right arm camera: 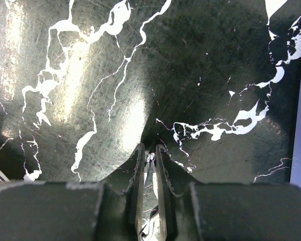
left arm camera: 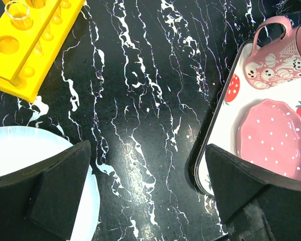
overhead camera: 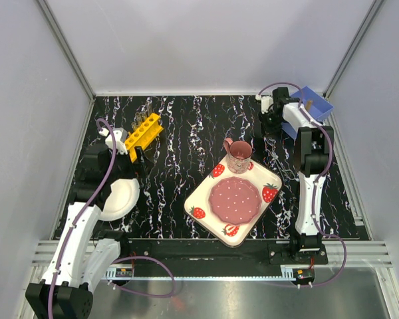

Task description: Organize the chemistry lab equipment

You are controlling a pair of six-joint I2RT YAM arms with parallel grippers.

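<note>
Left gripper (overhead camera: 139,157) spread to full width, fingers (left arm camera: 65,186) well apart, black marbled table (overhead camera: 186,133) showing between them, left of the strawberry-print tray (overhead camera: 203,193); arm folded up from its base, forearm reaching forward over the white plate (overhead camera: 123,198), wrist tipped down. Yellow rack (overhead camera: 143,131) just beyond that gripper, farther left of the tray and farther back, lying slantwise: bright plastic, a row of round holes along its top, clear tubes (left arm camera: 17,12) standing upright in a few of them. Pink mug (overhead camera: 239,154) on the tray's far corner. Right gripper (right arm camera: 149,146) beyond the tray's far right side, just beside the blue bin (overhead camera: 321,103), arm stretched forward with elbow high and wrist pointing down at the table; jaws closed to a thin slit, whether pinching anything not to be told.
</note>
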